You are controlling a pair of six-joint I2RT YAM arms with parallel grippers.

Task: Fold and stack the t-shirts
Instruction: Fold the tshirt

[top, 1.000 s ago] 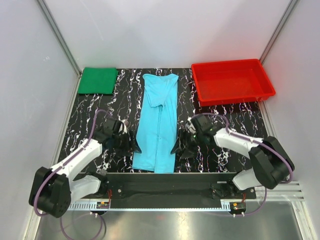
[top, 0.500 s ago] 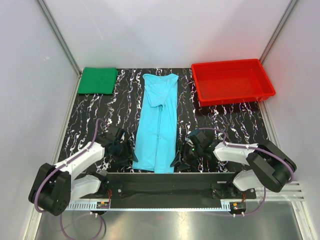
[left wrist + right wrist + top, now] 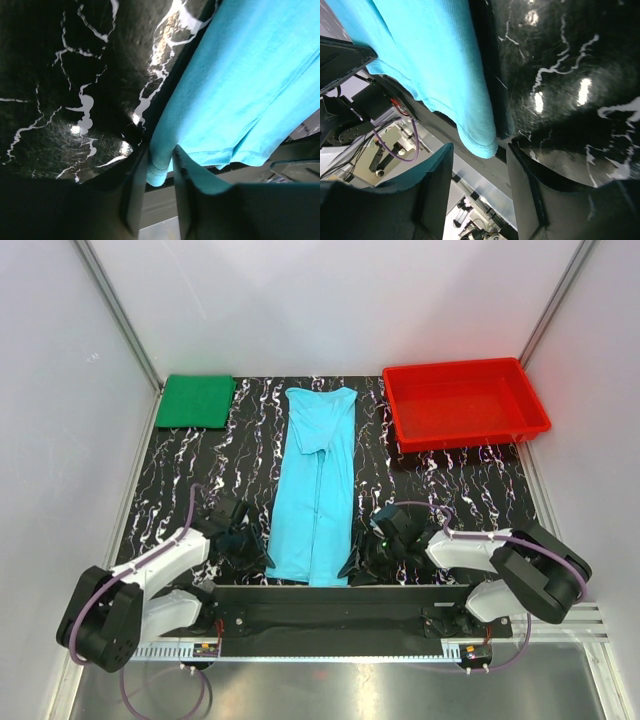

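The light blue t-shirt (image 3: 318, 480) lies folded into a long strip down the middle of the table. Its near hem reaches the table's front edge. The dark green t-shirt (image 3: 198, 400) sits folded at the far left corner. My left gripper (image 3: 265, 558) is at the strip's near left corner. In the left wrist view that gripper (image 3: 159, 152) is closing around the blue hem corner (image 3: 159, 172). My right gripper (image 3: 350, 568) is at the near right corner. In the right wrist view it (image 3: 480, 147) stands open astride the blue hem corner (image 3: 480, 135), with a gap on one side.
A red tray (image 3: 530, 415) stands at the far right. The black marbled table (image 3: 450, 480) ends just behind both grippers at the arms' base rail (image 3: 330, 605). White walls close in the left, right and far sides.
Both grippers have moved toward the near edge, down to the blue t-shirt's near corners. The left jaws are closing around the hem. The right jaws have narrowed somewhat.
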